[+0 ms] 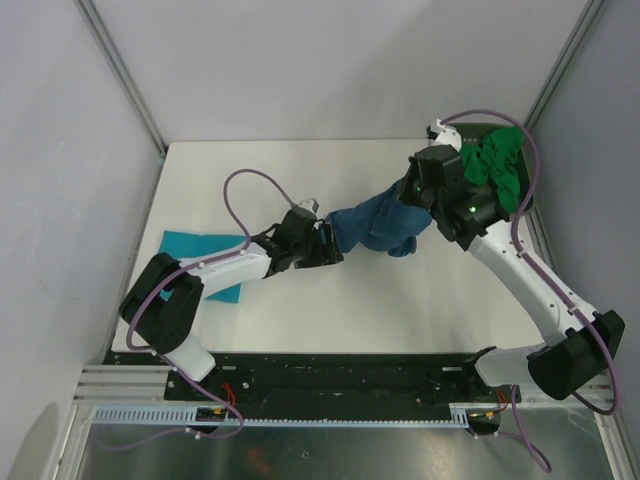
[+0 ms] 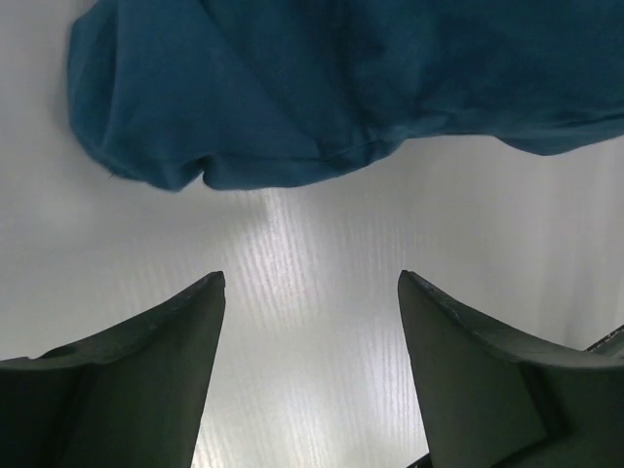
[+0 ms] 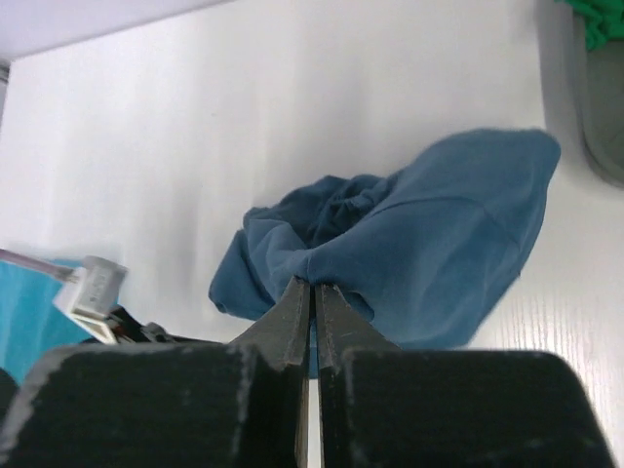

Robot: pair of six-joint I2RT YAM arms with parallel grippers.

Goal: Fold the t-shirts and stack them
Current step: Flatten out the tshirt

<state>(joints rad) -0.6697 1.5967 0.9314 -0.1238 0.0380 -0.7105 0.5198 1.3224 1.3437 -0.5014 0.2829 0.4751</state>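
Observation:
A dark steel-blue t-shirt (image 1: 375,225) hangs crumpled from my right gripper over mid-table. My right gripper (image 3: 314,285) is shut on a fold of this steel-blue shirt (image 3: 429,234) at its right end (image 1: 425,195). My left gripper (image 1: 325,245) is just left of the shirt's other end. In the left wrist view the left gripper (image 2: 312,292) stands open over bare table, with nothing between its fingers and the shirt's hem (image 2: 341,88) a little ahead of the tips. A turquoise t-shirt (image 1: 195,245) lies flat at the left, partly under the left arm. Green t-shirts (image 1: 500,165) are bunched at the back right.
The green shirts sit in a dark grey tray (image 1: 478,130) in the back right corner, whose rim (image 3: 604,117) shows at the right edge of the right wrist view. White walls and metal posts enclose the table. The left arm's purple cable (image 1: 240,195) loops above the tabletop.

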